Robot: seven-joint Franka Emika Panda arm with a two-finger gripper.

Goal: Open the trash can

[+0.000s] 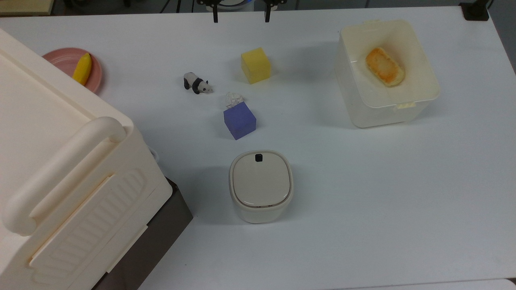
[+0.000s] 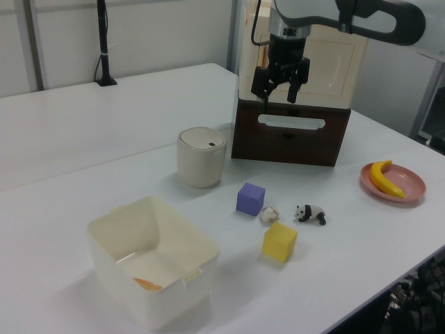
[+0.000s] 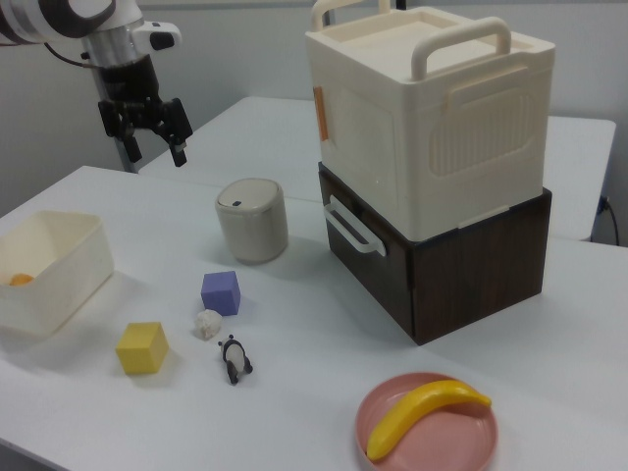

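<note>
White table (image 1: 363,181), lid-shut trash can (image 1: 261,186)

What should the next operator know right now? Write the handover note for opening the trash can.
Claw: open, holding nothing, hanging high above the table, well away from the trash can.
Trash can: upright on the table, just beyond the purple cube in the top view, apart from it. Its lid is flat and shut; the black button sits on the rim toward the cube.
Done: nothing yet, the can is untouched.
Left: bring the claw down over the can, probably press the button, get the lid up.
</note>
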